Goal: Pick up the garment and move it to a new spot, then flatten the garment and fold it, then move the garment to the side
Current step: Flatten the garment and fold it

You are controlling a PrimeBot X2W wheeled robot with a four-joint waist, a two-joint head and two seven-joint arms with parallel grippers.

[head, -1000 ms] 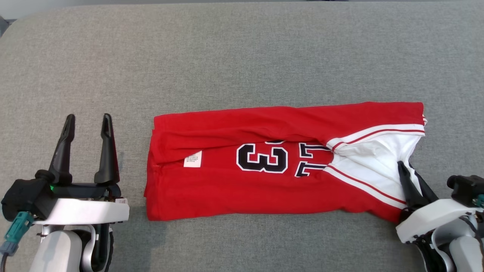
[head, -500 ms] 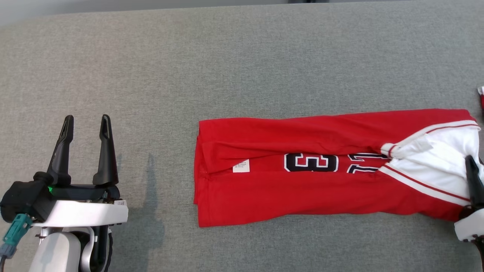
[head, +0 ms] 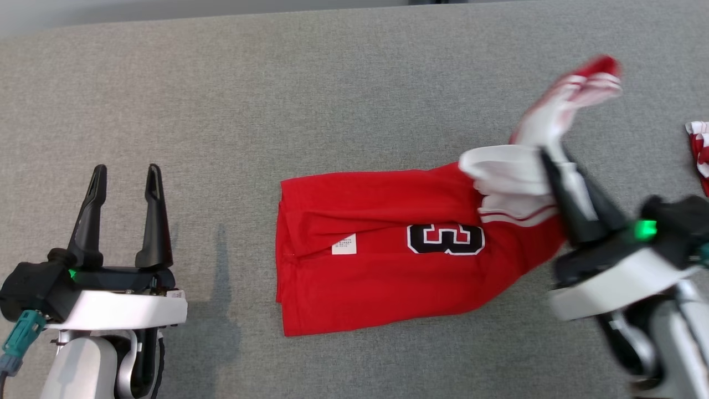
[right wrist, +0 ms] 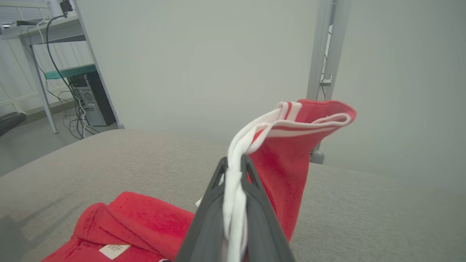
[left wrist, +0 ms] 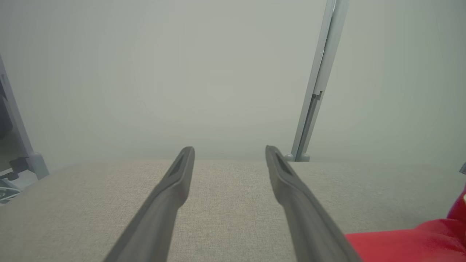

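Folding step, by the look of it: right gripper [head: 556, 162] pinching the white-trimmed end of the red jersey [head: 388, 277], jaws pressed nearly together on a bunch of white edging, plain to see in the right wrist view. Held end raised off the gray cushion [head: 249, 83] and blurred in the head view, so probably in motion, direction not readable from one moment. Rest of the jersey flat on the cushion, roughly mid-scene and nearer the right arm, already narrowed into a long band, with a black number 3 [head: 446, 239] and a small white label [head: 344, 244] facing up. Left gripper [head: 126, 172] well apart to the left, jaws spread wide, holding nothing, over bare cushion.

Handles as light, soft knit: no stiffness at all, drapes from any pinch, sags and trails wherever unsupported. Not fragile. Not slippery on the coarse cushion weave either, so more likely to drag and wrinkle than to slide.

Best taken at a hem, a corner or the ribbed trim, thick enough there for thin fingers. Mid-panel pinch better avoided: risk of catching only the top layer and pulling the fold open. Worth laying the lifted end over evenly, then pressing flat.

Another red-and-white cloth [head: 699, 152] at the right edge, apart from the jersey.
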